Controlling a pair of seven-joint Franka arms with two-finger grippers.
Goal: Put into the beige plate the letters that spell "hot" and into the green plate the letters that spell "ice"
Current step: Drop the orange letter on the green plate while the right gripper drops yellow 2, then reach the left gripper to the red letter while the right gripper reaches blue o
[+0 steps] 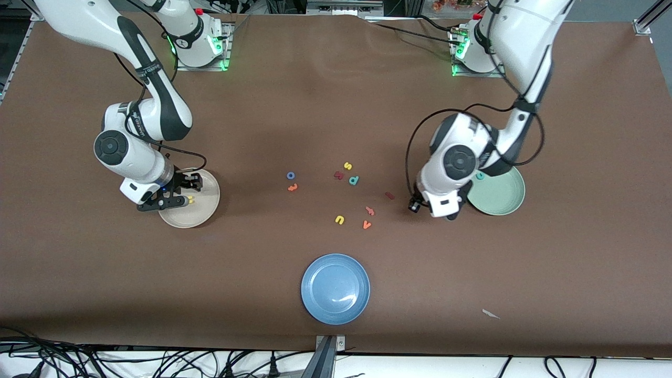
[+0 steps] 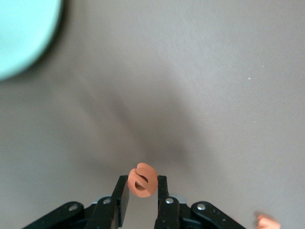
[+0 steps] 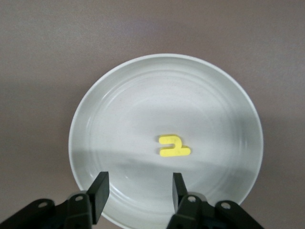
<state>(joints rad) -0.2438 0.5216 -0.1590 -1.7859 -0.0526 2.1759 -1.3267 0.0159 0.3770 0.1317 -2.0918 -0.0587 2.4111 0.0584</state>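
Over the beige plate [image 3: 95,109], the right gripper [image 3: 137,191] hangs open and empty above the yellow h [image 3: 174,146]. Over bare table to the left of the green plate, the left gripper [image 2: 143,191] pinches the orange e [image 2: 141,180].

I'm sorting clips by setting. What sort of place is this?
Most likely a robotics lab bench. Two arms are bolted along one edge of a table under a brown cover, cables run loose along the edge nearest the front camera, and only foam letters and plain plates such as the blue plate are laid out.
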